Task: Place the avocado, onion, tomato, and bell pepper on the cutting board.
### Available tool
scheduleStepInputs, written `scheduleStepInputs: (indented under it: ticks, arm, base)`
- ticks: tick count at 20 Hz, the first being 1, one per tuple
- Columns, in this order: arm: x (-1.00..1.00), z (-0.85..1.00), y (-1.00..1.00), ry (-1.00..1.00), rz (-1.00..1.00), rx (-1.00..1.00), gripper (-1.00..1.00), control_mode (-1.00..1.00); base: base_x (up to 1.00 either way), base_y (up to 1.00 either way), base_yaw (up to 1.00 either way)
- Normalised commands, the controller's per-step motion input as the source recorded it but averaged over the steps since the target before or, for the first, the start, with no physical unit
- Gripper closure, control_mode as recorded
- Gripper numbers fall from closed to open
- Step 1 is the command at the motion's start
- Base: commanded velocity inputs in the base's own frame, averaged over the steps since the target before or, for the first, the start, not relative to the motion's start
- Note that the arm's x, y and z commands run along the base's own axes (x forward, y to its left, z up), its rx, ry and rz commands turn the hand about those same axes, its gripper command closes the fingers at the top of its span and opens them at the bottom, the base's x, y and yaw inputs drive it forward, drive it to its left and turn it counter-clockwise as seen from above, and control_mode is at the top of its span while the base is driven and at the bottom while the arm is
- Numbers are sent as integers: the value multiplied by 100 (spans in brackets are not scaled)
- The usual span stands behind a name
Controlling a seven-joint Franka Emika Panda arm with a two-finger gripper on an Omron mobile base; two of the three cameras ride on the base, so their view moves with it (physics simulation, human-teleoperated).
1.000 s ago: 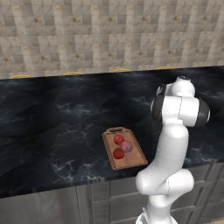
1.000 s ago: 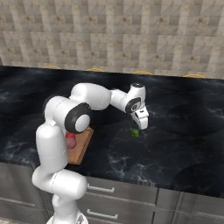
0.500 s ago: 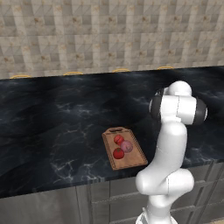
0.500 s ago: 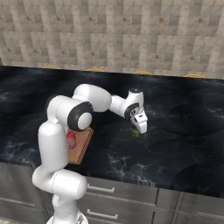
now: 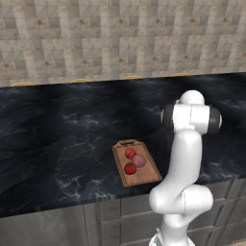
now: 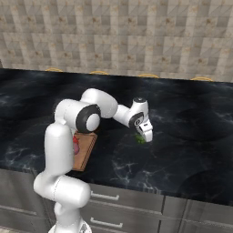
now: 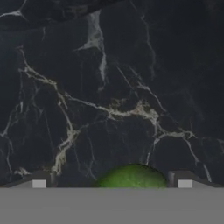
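In the left base view, the rectangular brown wooden cutting board [image 5: 137, 163] lies near the front edge of the black marble counter [image 5: 57, 129], its dark handle slot at the far end. On it sit three round items close together: a pale pink-purple onion [image 5: 139, 160] and two deep red balls, one [image 5: 130, 153] just beyond the onion and one [image 5: 129, 168] nearer the front edge. Which red ball is the tomato and which the bell pepper I cannot tell. The white arm's body stands right of the board and hides what lies beyond it.

In the right base view, the arm reaches out to the right over the counter, well apart from the board at its left. The two-finger gripper [image 6: 145, 135] points down at a small green lump, the avocado [image 6: 140, 139], which rests on the marble right under it. It is likely the one task item not yet on the board, which would explain the reach.

In the hand view, the avocado [image 7: 131, 177] sits between the two finger tips [image 7: 40, 182], which stand spread either side of it with a clear gap only on the left, so the tool is released and not gripping. The placing looks like a setup for closing on the fruit.
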Motion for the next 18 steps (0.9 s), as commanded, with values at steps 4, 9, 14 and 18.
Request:
scheduleStepInputs:
  ticks: [4,9,14,18]
  arm:
    - [22,-36,0,1,3,0,-100,-100]
    - [8,-29,0,0,2,0,-100,-100]
    - [1,27,0,1,0,4,-100,-100]
    - [0,61,0,0,-7,4,-100,-100]
  base:
    - [0,0,0]
    - [0,0,0]
    - [0,0,0]
    - [0,0,0]
